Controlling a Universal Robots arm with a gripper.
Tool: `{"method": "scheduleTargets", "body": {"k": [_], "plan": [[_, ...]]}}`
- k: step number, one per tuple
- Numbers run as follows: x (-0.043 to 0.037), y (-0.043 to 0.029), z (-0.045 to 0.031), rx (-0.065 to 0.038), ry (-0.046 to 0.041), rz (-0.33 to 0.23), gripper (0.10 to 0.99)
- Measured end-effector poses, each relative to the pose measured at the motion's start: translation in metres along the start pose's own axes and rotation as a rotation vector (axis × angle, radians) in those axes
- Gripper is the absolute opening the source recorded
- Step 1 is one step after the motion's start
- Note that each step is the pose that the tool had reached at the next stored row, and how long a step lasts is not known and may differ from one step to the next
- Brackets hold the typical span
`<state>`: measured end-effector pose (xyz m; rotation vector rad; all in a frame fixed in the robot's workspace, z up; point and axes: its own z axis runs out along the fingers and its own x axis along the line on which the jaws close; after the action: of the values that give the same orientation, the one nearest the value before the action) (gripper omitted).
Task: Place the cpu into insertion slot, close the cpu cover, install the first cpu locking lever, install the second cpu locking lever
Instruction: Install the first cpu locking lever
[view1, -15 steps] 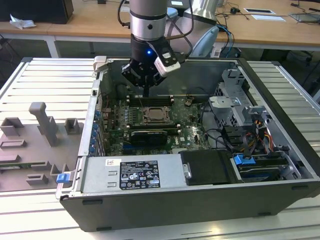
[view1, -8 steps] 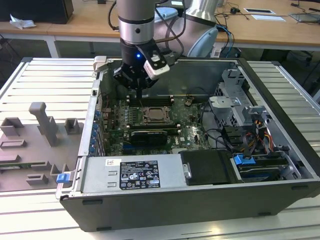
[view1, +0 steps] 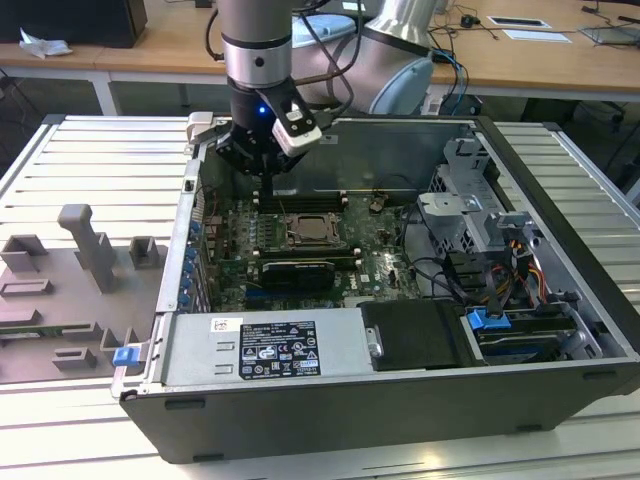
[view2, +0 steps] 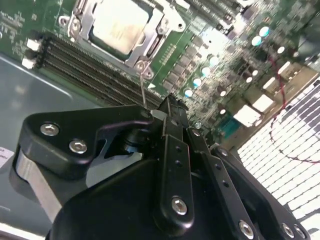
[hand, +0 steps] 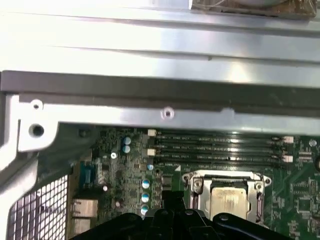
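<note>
The cpu (view1: 309, 231) lies in its socket on the green motherboard, pale metal top up, also seen as the cpu (view2: 121, 26) and the cpu (hand: 229, 201) in both wrist views. The silver cpu cover (view2: 150, 37) lies flat around it as a frame; the cpu cover (hand: 225, 177) shows its near bar. My gripper (view1: 262, 172) hangs above the board's back corner, on the exterior view's left of the socket and apart from it. In the second wrist view my gripper (view2: 169, 104) has its black fingers drawn together with nothing held. A thin metal lever (view2: 144, 87) stands up from the socket corner close to the tips.
The open computer case (view1: 420, 125) walls in the board. Memory slots (hand: 220, 147) run behind the socket and a black expansion card (view1: 298, 270) lies in front. A drive cage and cables (view1: 480, 240) fill the exterior view's right. Grey fixtures (view1: 85, 250) stand on the table outside.
</note>
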<state>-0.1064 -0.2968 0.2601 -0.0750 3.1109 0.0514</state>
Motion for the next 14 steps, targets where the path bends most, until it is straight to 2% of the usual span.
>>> {"method": "scheduleTargets", "body": {"k": [3,6,10,14], "plan": [[-0.0001,0.0036,0.0022,0.0,0.0,0.0,0.106],[-0.0054,0.0041,0.0042,0.0,0.0005,0.0,0.106],[-0.0188,0.004,0.0057,0.001,0.001,0.0,0.106],[-0.0402,0.0038,0.0088,0.001,0.0011,0.0,0.106]]}}
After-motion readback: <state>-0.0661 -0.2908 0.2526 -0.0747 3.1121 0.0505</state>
